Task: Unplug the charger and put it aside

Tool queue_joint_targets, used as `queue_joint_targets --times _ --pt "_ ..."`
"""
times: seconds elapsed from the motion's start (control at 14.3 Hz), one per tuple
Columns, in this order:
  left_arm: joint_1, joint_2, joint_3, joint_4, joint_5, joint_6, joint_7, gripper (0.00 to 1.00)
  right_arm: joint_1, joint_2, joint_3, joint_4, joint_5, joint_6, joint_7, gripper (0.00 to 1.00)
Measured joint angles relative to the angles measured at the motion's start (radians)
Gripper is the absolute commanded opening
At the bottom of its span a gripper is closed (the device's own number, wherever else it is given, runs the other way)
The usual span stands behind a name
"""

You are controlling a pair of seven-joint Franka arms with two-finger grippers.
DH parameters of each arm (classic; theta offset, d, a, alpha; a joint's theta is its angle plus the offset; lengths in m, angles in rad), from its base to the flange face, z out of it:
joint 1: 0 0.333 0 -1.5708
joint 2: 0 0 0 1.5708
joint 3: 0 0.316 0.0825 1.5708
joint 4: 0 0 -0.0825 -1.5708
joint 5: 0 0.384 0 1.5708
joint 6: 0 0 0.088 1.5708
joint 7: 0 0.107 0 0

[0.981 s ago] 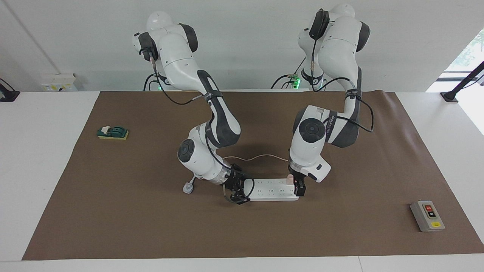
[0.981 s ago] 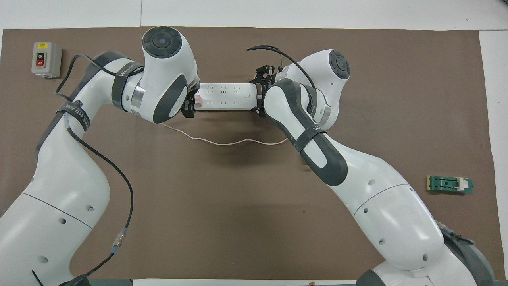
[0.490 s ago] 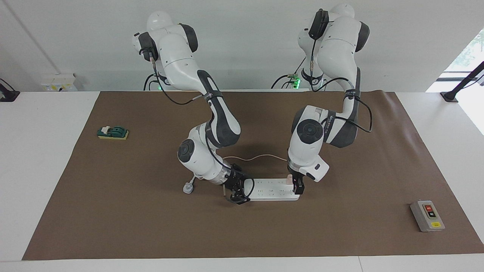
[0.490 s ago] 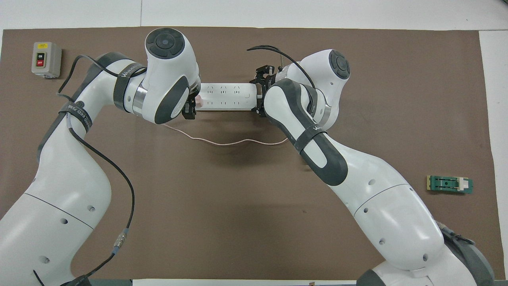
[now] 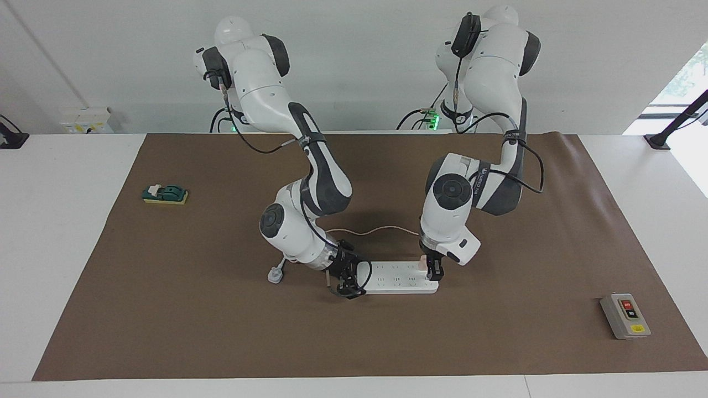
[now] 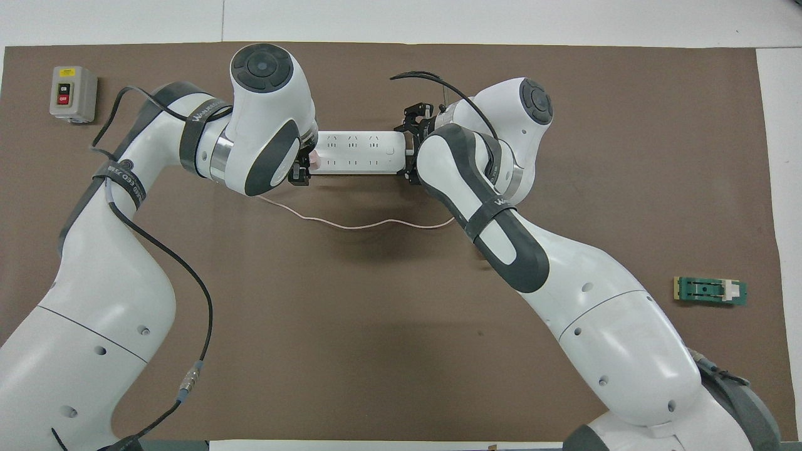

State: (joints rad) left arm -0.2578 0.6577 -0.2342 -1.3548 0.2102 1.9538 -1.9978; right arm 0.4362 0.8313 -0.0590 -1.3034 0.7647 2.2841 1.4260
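Observation:
The long white power strip [image 5: 395, 278] lies mid-table and also shows in the overhead view [image 6: 357, 152]. The small pale pink charger [image 5: 423, 261] stands on the strip's end toward the left arm's end of the table, seen from above too [image 6: 315, 162]. Its thin pink cable [image 5: 376, 228] trails on the mat nearer to the robots [image 6: 357, 224]. My left gripper [image 5: 432, 269] comes down from above and is closing on the charger [image 6: 301, 173]. My right gripper [image 5: 347, 283] is shut on the strip's other end and holds it down [image 6: 411, 149].
A white three-pin plug [image 5: 275, 275] lies beside the right arm's wrist. A grey switch box [image 5: 625, 316] stands toward the left arm's end, farther from the robots [image 6: 73, 94]. A green block [image 5: 165, 194] lies toward the right arm's end [image 6: 710, 290].
My left gripper and wrist have crept a little downward and toward the robots at the charger. The right arm and the strip have not moved.

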Motion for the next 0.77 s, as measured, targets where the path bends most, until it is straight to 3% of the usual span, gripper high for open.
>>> queue_joint_targets --times 0.07,0.14,0.77 --pt "0.000 -0.002 0.000 0.002 -0.005 0.000 0.011 0.17 0.000 0.000 0.000 0.000 0.000 0.000 0.000 0.00" --pt "0.000 -0.004 0.000 0.003 -0.011 0.000 0.021 0.02 0.000 0.000 0.000 0.000 0.000 0.000 0.000 0.00" --pt "0.000 -0.006 0.002 0.002 -0.020 -0.002 0.029 0.00 -0.002 0.001 0.000 0.000 0.010 -0.003 -0.001 0.00"
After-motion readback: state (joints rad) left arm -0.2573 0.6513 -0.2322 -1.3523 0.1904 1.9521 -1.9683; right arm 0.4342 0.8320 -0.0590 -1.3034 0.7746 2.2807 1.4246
